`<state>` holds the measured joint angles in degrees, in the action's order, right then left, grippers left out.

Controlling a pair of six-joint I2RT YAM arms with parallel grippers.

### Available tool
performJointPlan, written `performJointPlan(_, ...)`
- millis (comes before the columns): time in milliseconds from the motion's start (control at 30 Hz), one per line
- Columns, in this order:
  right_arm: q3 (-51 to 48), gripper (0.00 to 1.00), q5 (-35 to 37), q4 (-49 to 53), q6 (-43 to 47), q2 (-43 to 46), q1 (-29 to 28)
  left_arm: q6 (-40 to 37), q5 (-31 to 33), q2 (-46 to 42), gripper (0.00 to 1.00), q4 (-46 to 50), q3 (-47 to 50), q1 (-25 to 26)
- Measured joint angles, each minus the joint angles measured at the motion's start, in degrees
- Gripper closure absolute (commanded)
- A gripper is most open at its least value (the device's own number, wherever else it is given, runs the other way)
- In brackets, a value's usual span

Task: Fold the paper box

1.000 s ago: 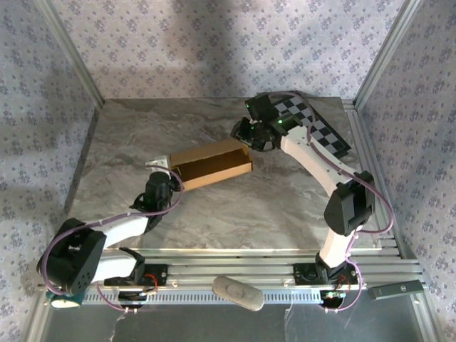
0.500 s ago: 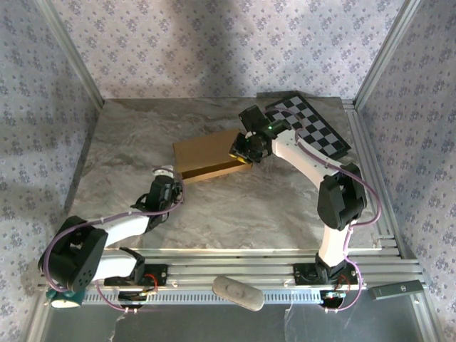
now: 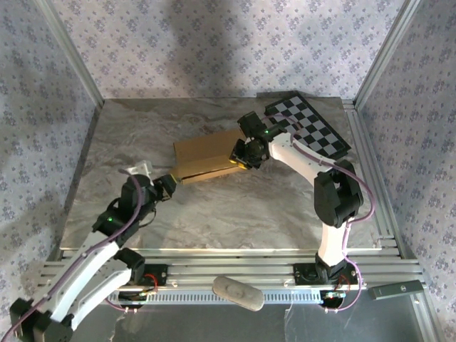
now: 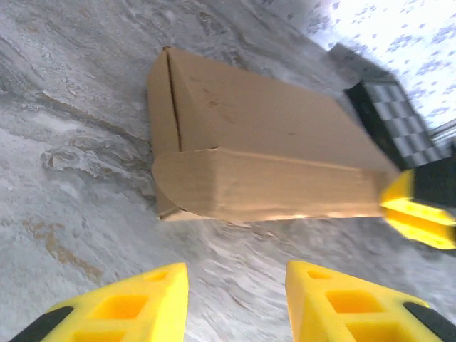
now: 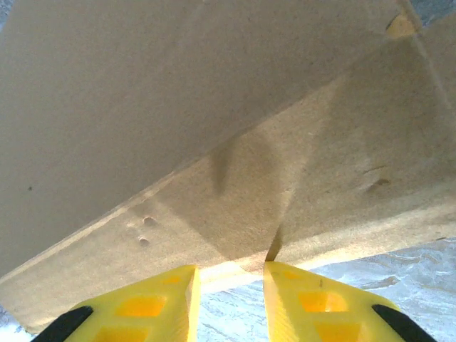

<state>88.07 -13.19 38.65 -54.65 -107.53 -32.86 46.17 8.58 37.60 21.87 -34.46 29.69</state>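
The paper box (image 3: 206, 152) is a tan cardboard mailer lying mid-table with its lid down. In the left wrist view the paper box (image 4: 263, 142) lies ahead, its rounded front flap facing me. My left gripper (image 3: 168, 183) sits just off the box's near-left corner, apart from it. There the left gripper (image 4: 235, 274) is open, with bare marble between its fingers. My right gripper (image 3: 243, 157) is at the box's right end. In its own view the right gripper (image 5: 230, 274) is open, its tips at the lower edge of the box (image 5: 214, 142).
A black-and-white checkerboard panel (image 3: 310, 128) lies at the back right, close behind the right arm. Marble tabletop (image 3: 214, 210) stretches in front of the box. Aluminium rails and patterned walls border the table. A grey oval object (image 3: 237, 292) rests on the front rail.
The box's lid has gone from standing open to lying down on the box under the right gripper. My left gripper has opened and pulled back from the box's left end.
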Motion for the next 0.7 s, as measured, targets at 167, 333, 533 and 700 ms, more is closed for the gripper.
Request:
performJointPlan(167, -0.94, 0.68, -0.7, -0.31, 0.17, -0.26, 0.55, 2.56, -2.54, 8.76, 0.59, 14.95, -17.7, -1.44)
performJointPlan(333, -1.79, 0.67, -1.31, -0.31, 0.76, -0.28, 1.25, 1.53, -8.79, 31.87, 0.55, 22.4, -37.11, -9.44)
performJointPlan(533, -1.95, 0.67, -2.12, -0.55, 1.57, -0.76, 1.4, -0.28, -14.4, 50.58, 0.55, 20.83, -40.02, -16.72)
performJointPlan(700, -1.88, 0.66, -2.71, -0.52, 1.73, -1.66, 1.38, -1.57, -17.2, 56.72, 0.59, 19.43, -40.81, -16.39)
